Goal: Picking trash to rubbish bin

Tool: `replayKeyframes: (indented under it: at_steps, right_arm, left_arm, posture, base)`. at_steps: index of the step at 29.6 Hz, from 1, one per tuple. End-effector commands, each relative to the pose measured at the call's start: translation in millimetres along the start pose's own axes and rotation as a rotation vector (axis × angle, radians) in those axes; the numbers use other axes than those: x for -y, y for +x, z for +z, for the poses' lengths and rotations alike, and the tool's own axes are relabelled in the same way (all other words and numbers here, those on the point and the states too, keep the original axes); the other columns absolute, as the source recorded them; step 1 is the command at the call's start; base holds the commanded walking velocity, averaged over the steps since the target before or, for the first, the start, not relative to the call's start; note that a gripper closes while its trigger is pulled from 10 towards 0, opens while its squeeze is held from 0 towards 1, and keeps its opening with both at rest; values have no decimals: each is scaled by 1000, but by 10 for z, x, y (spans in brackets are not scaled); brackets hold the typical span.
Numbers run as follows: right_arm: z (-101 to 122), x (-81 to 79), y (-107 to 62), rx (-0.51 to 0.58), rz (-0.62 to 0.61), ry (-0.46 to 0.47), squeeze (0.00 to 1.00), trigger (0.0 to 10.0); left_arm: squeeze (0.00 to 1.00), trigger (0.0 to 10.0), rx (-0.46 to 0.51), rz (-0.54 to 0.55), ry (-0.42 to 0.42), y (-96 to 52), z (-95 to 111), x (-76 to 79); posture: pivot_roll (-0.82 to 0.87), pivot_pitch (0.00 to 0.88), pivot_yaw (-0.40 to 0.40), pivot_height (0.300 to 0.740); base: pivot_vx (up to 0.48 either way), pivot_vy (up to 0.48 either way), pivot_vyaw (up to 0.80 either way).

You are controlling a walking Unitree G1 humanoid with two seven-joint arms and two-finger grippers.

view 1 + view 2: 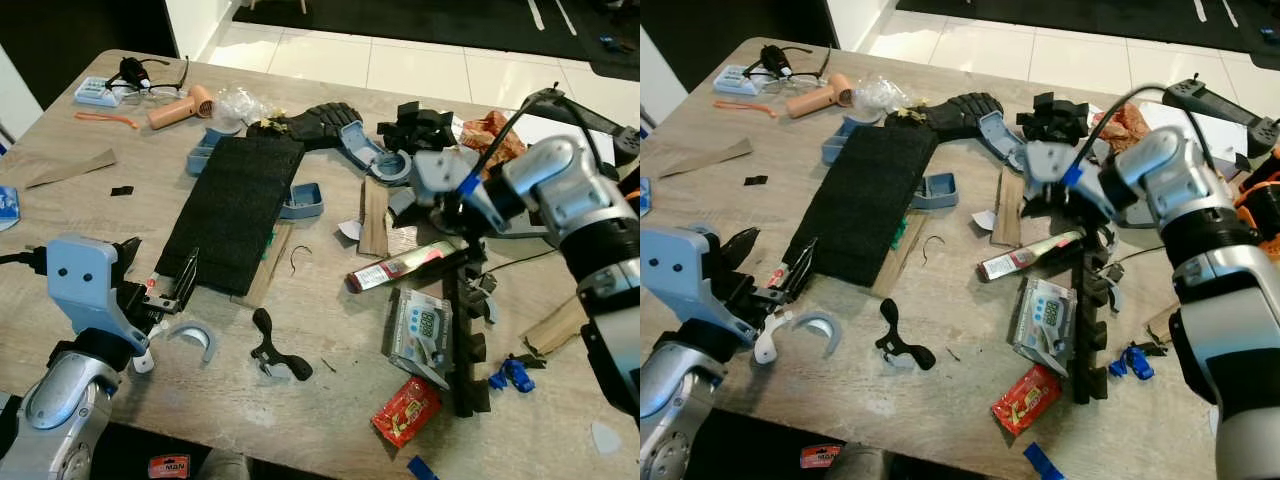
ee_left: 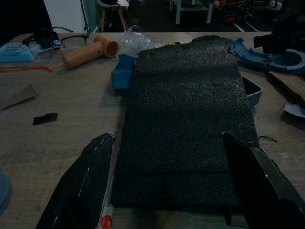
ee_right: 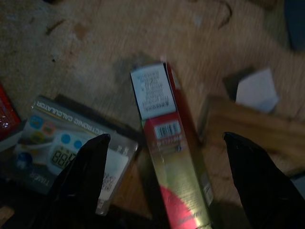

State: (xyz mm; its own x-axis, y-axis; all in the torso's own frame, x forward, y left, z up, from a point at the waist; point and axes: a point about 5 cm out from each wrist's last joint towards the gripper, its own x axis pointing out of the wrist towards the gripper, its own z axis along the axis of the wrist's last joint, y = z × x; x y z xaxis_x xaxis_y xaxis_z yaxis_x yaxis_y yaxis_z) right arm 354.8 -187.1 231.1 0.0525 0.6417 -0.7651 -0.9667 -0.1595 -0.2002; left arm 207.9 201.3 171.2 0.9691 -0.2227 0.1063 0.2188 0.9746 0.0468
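A long red-and-gold carton (image 1: 405,265) lies on the wooden table (image 1: 80,215), right of centre. My right gripper (image 1: 462,248) hovers just above its far end, open. In the right wrist view the carton (image 3: 167,157) runs between the two spread fingers (image 3: 90,176), untouched. A packaged digital timer (image 1: 420,330) lies beside it, and a red snack wrapper (image 1: 405,410) sits near the front edge. My left gripper (image 1: 160,278) is open at the front left, facing the near end of a black foam slab (image 2: 186,109).
A notched black foam strip (image 1: 465,340) lies right of the timer. A black plastic piece (image 1: 275,350), blue scraps (image 1: 510,375), blue trays (image 1: 303,200), a wood offcut (image 1: 373,215), an orange dryer-like tool (image 1: 180,108), glasses (image 1: 150,80) and a power strip (image 1: 590,120) clutter the table.
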Motion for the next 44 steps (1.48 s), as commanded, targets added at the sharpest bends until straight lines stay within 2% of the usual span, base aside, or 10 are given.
replayKeyframes:
  at_steps: [1, 7, 9, 10, 13, 15, 22, 27, 35, 44]
  right_arm:
    - [80, -17, 0, 17, 21, -39, 0, 10000]
    - [136, -192, 26, 22, 120, -71, 0, 10000]
    - [112, -358, 62, 4, 206, -74, 0, 10000]
    - [112, -358, 62, 4, 206, -74, 0, 10000]
    - [-2, -477, 128, -83, 265, -121, 0, 10000]
    - [-100, -552, 177, -176, 310, -195, 0, 10000]
    - [-66, -614, 162, -206, 348, -242, 0, 10000]
    - [46, -750, 63, -194, 401, -258, 0, 10000]
    - [11, -932, 100, -245, 475, -341, 0, 10000]
    - [-130, -892, 144, -362, 458, -400, 0, 10000]
  left_arm:
    - [0, 10000, -15, 5, -2, 0, -59, -5]
    - [0, 10000, -13, 4, 0, 20, -71, -16]
    - [0, 10000, -11, 2, 1, 35, -76, -20]
    - [0, 10000, -11, 2, 1, 35, -76, -20]
    - [0, 10000, -9, 2, 2, 46, -81, -24]
    - [0, 10000, -7, 3, 2, 53, -84, -25]
    - [0, 10000, -3, 2, 2, 72, -97, -27]
    - [0, 10000, 1, 5, 2, 97, -112, -39]
    - [0, 10000, 5, 5, 2, 124, -123, -50]
    - [0, 10000, 9, 3, 2, 148, -135, -59]
  posture:
    - [-74, 87, -8, 740]
    - [-82, 85, -6, 740]
    - [-86, 84, -9, 740]
    - [-86, 84, -9, 740]
    - [-87, 82, -10, 740]
    - [-91, 81, -10, 740]
    - [-90, 75, -13, 740]
    - [-97, 70, -16, 740]
    - [-104, 63, -16, 740]
    - [-111, 55, -13, 740]
  base:
    - [0, 0, 0]
    - [0, 0, 0]
    - [0, 0, 0]
    - [0, 0, 0]
    - [0, 0, 0]
    - [0, 0, 0]
    - [0, 0, 0]
    - [0, 0, 0]
    - [0, 0, 0]
    - [0, 0, 0]
